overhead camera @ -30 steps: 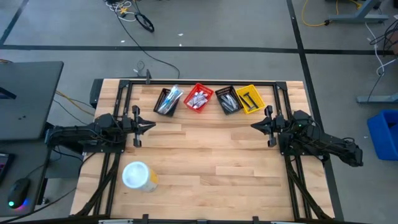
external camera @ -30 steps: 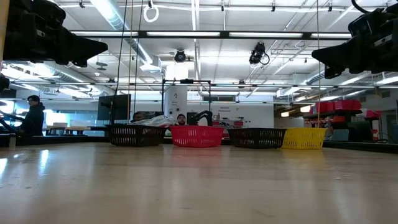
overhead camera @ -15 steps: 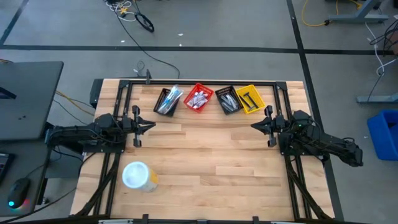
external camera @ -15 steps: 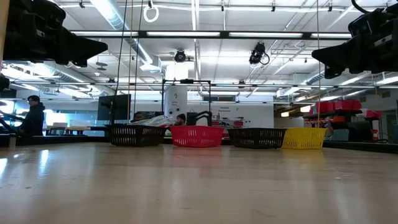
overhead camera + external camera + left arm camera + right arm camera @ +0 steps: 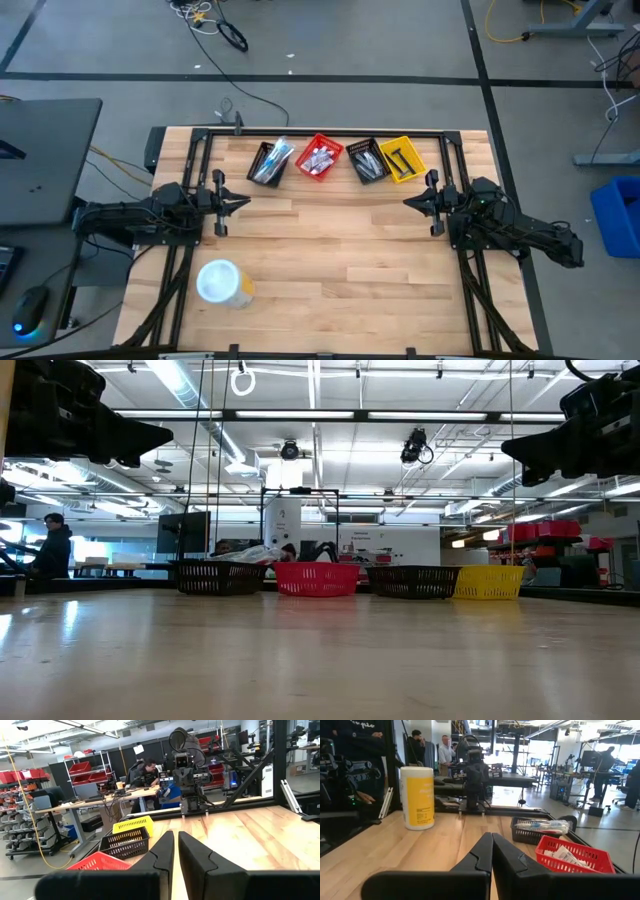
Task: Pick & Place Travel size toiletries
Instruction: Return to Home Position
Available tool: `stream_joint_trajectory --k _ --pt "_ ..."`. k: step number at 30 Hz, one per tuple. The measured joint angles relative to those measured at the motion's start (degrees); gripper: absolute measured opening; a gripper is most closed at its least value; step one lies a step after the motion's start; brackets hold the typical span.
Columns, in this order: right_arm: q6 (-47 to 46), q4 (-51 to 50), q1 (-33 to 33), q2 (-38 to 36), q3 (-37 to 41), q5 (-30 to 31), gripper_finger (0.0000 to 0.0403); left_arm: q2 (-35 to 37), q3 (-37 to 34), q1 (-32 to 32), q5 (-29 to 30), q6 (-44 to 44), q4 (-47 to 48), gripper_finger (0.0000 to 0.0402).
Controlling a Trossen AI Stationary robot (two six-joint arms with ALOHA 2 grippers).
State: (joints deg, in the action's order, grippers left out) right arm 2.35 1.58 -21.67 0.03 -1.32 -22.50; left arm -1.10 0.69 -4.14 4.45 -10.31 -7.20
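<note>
Slim blue-and-white toothbrushes [image 5: 277,155] lie lengthwise in the leftmost black mesh basket [image 5: 257,160], angled toward the far edge. Dark left gripper [image 5: 243,201] and right gripper [image 5: 408,203] are both pinched closed, empty.

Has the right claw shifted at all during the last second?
No. In the high view the right claw sits at the same spot relative to the yellow basket as before.
</note>
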Motion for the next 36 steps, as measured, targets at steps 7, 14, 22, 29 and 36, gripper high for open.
stream_joint_trajectory --k 7,14,22,29,36 --pt "0.0 0.0 0.0 0.0 0.0 0.0 0.0009 0.0 0.0 0.0 0.0 0.0 0.0 0.0032" --pt "0.0 0.0 0.0 0.0 0.0 0.0 0.0009 0.0 0.0 0.0 0.0 0.0 0.0 0.0032" --pt "0.0 0.0 0.0 0.0 0.0 0.0 0.0009 0.0 0.0 0.0 -1.1 1.6 0.0 0.0032" --pt "0.0 0.0 0.0 0.0 0.0 0.0 0.0009 0.0 0.0 0.0 -5.6 5.4 0.0 0.0032" --pt "0.0 0.0 0.0 0.0 0.0 0.0 0.0009 0.0 0.0 0.5 -9.1 5.4 0.0 0.0032"
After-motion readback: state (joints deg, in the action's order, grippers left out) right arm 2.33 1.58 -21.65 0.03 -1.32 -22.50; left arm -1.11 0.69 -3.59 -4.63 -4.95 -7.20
